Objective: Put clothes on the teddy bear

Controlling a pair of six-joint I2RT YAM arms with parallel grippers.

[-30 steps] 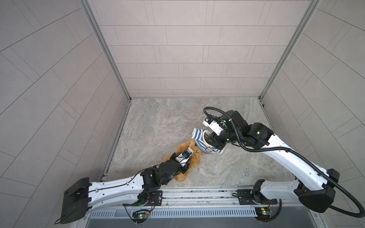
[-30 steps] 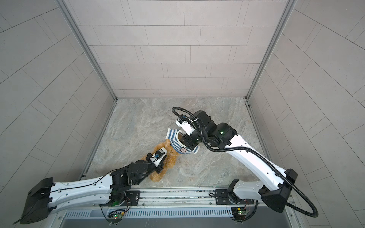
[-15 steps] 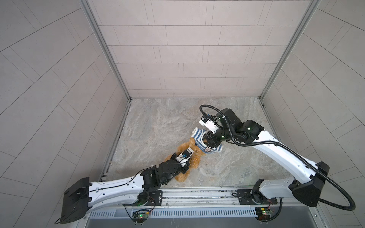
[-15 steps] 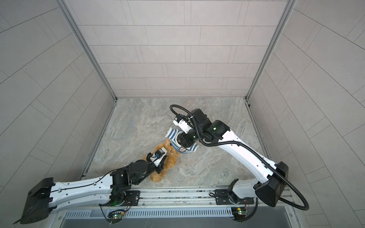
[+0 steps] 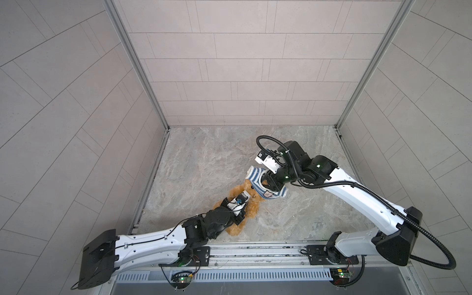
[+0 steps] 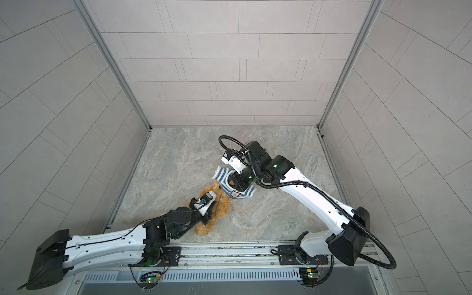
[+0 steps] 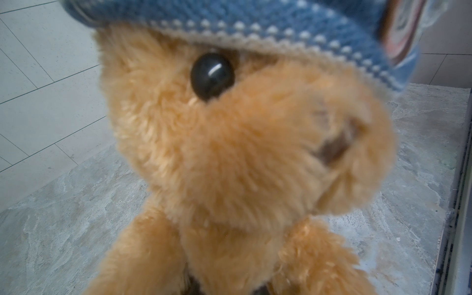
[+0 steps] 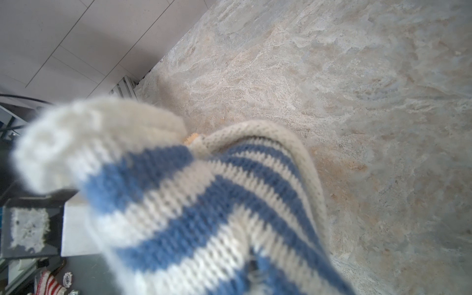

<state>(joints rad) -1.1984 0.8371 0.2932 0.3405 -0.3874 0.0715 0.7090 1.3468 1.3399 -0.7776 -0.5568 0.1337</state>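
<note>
1. we see a marbled grey floor point(image 5: 204, 158) closed in by pale tiled walls point(image 5: 255, 63), with a metal rail point(image 5: 255, 251) along its front edge.
2. the left arm point(image 5: 153, 240) reaches in low from the front left, and the right arm point(image 5: 357, 201) bends in from the front right. both meet near the middle of the floor.
3. the teddy bear point(image 5: 252, 210) lies on the floor, left of centre and near the rail, in both top views point(image 6: 222, 209). its legs point at the rail and its head points away, toward the right arm.
4. the striped shirt point(image 5: 258, 178) sits on the bear's head like a cap. in the left wrist view its knit hem point(image 7: 229, 15) crosses the brow just above the face point(image 7: 242, 166).
5. the left gripper point(image 5: 246, 204) is pressed into the bear's body. its fingers are sunk in the fur and closed narrow on the plush.
6. the right gripper point(image 5: 268, 182) is at the shirt, on the side away from the bear. the knit point(image 8: 204, 217) drapes over it, so we cannot tell how wide the jaws stand or whether they pinch the cloth. one dark finger with a pale pad point(image 8: 28, 229) shows beside the shirt.
7. a small badge point(image 5: 267, 194) faces up near the shirt's hem.
8. one glossy black eye point(image 7: 212, 76) shows just under that hem.
</note>
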